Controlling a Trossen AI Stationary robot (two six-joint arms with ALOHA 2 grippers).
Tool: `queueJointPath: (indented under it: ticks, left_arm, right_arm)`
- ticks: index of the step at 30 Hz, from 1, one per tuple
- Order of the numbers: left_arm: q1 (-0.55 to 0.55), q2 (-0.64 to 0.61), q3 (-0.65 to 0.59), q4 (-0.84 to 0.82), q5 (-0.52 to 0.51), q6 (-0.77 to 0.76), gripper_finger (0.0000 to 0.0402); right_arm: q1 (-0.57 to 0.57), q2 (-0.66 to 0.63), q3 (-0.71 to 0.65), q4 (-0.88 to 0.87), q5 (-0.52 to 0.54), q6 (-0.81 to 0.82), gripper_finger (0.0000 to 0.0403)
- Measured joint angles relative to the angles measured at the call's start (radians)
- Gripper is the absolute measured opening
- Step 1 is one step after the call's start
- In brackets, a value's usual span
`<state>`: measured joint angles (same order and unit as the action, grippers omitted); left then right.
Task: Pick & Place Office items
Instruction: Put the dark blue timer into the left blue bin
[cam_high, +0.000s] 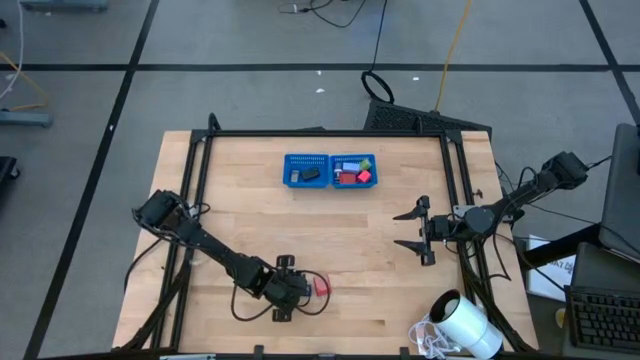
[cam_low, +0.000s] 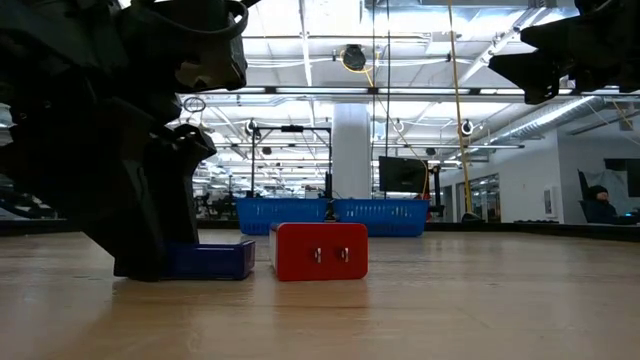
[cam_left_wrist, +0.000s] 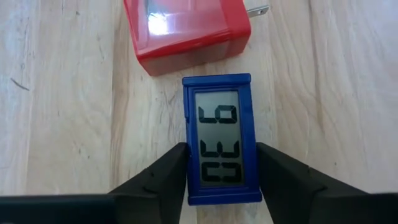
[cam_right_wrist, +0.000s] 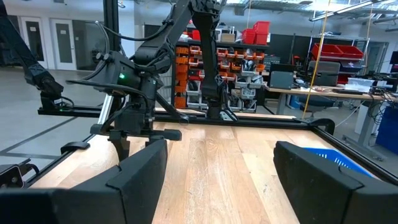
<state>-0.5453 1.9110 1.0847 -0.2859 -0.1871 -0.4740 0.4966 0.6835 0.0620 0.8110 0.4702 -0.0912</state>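
Note:
A small dark blue clock (cam_left_wrist: 219, 137) with a grey number display lies flat on the wooden table, one short end almost at a red plug block (cam_left_wrist: 186, 28). My left gripper (cam_left_wrist: 221, 177) stands over it near the table's front edge, shut on its sides. In the low view the clock (cam_low: 215, 260) sticks out from under the dark gripper beside the red block (cam_low: 320, 251). My right gripper (cam_high: 412, 230) hovers open at the table's right side, holding nothing; its fingers (cam_right_wrist: 143, 171) frame bare table. My left gripper pinches the clock's two long sides (cam_left_wrist: 188, 168) between its two fingers, at the end away from the red block. The fingers slant down from the table's left side. The clock lies flat on the table, display up.
A blue mesh two-part tray (cam_high: 288, 160) holding several small pieces stands at the far middle of the table. A big white cylinder (cam_high: 468, 325) lies at the front right corner. Dark frame rails run along the table's sides. Bare wood lies between the tray and the clock.

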Motion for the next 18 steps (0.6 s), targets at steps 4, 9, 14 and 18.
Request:
queueJointPath:
  ticks: [4,9,14,18]
  left_arm:
    - [0.0,0.0,0.0,0.0,0.0,-0.002,0.0171]
    - [0.0,0.0,0.0,0.0,-0.006,-0.003,0.0172]
    - [0.0,0.0,0.0,0.0,-0.022,-0.01,0.0188]
    - [0.0,0.0,0.0,0.0,-0.023,-0.01,0.0192]
  right_arm:
    - [0.0,0.0,0.0,0.0,0.0,0.0,0.0281]
    - [0.0,0.0,0.0,0.0,0.0,0.0,0.0281]
    - [0.0,0.0,0.0,0.0,0.0,0.0,0.0281]
    - [0.0,0.0,0.0,0.0,0.0,0.0,0.0281]
